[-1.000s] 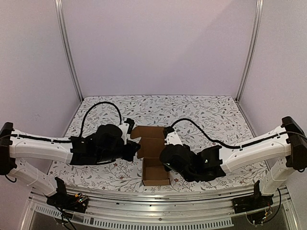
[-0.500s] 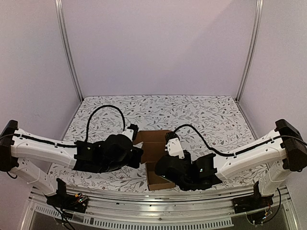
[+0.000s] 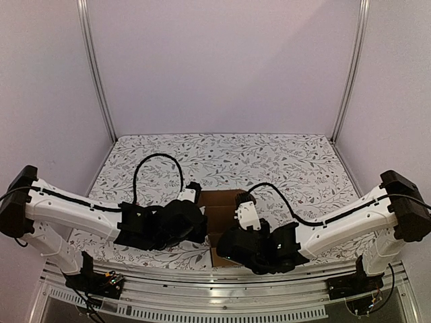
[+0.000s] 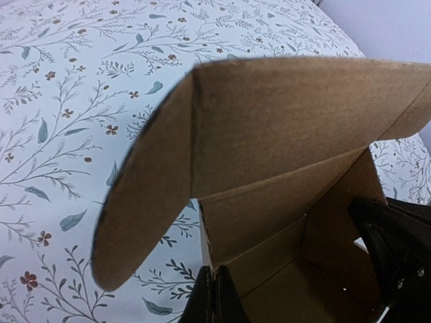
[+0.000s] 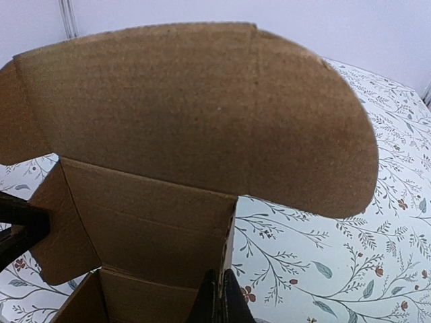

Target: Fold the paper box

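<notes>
My left gripper and right gripper are each pinched fully closed on a side wall of the paper box. It sits open between them at the near edge of the flowered table, its lid flap raised behind.

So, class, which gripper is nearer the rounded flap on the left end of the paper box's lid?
Left. The left gripper sits at the paper box's left wall, below that flap; the right gripper sits at the opposite wall.
</notes>
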`<state>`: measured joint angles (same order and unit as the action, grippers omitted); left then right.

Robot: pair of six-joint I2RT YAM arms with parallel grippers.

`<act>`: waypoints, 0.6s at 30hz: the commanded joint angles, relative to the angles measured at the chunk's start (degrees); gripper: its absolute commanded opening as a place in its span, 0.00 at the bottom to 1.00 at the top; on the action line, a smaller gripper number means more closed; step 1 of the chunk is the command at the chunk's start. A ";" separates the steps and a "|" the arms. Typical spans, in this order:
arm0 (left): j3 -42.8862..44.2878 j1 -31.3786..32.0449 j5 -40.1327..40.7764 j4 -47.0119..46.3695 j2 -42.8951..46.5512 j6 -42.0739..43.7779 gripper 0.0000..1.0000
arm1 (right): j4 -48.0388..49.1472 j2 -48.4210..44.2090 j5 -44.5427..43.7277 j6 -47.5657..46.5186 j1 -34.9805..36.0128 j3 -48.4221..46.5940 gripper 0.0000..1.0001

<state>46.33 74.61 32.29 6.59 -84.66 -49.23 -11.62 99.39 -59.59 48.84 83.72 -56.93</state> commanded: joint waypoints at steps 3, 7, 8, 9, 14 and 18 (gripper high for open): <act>3.74 2.37 -1.97 1.67 -1.79 -0.83 0.00 | 0.70 1.71 0.76 2.37 1.54 0.33 0.00; 4.92 2.52 -0.57 3.53 -1.66 0.47 0.00 | 1.06 1.61 0.54 1.76 2.06 0.17 0.00; 5.31 2.48 0.02 4.27 -1.44 1.08 0.00 | 1.60 1.32 -0.30 1.16 2.37 0.24 0.00; 5.61 2.47 0.45 4.83 -1.28 1.52 0.00 | 2.53 1.04 -0.95 0.13 2.67 0.28 0.00; 7.67 2.52 2.95 7.44 -0.19 3.89 0.00 | 8.06 -0.11 -2.02 -5.50 3.04 0.96 0.00; 9.28 2.47 4.25 9.26 -0.02 4.97 0.00 | 10.77 0.13 -4.34 -9.08 2.97 -0.41 0.00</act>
<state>52.53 75.40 36.77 16.12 -85.62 -46.46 -7.51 99.50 -62.54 45.06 86.00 -56.45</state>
